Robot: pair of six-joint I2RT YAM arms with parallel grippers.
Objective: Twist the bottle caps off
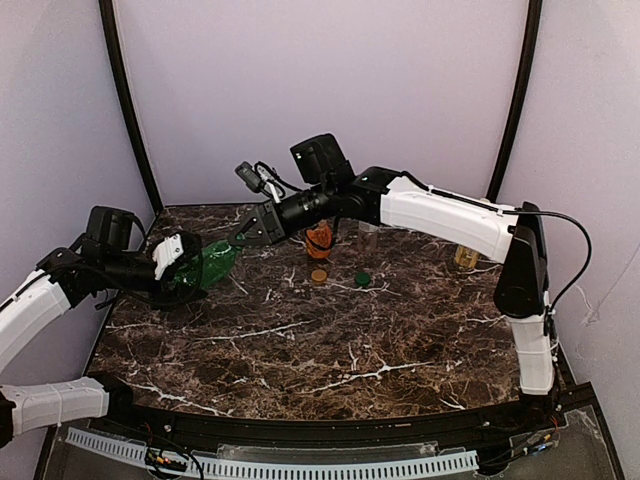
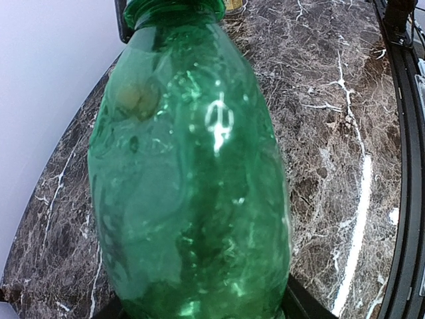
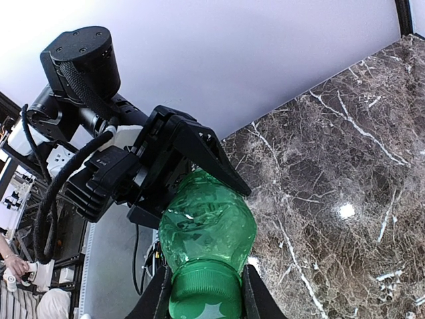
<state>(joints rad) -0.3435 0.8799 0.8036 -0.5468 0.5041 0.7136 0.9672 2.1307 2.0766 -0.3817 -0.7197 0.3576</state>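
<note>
A green plastic bottle [image 1: 205,265] hangs on its side above the table's left part, between my two arms. My left gripper [image 1: 178,268] is closed round its body; its black fingers [image 3: 212,156] lie against the bottle's sides, and the bottle [image 2: 192,166] fills the left wrist view. My right gripper [image 3: 204,304] is shut on the bottle's bright green cap [image 3: 199,282], one finger on each side. A tan-gold cap [image 1: 319,273] and a dark green cap [image 1: 362,279] lie loose on the table.
An orange bottle [image 1: 319,240] and a clear bottle [image 1: 368,236] stand at the back middle. A yellowish bottle [image 1: 465,256] stands at the back right, partly behind my right arm. The dark marble table [image 1: 330,350] ends at a black rail in front.
</note>
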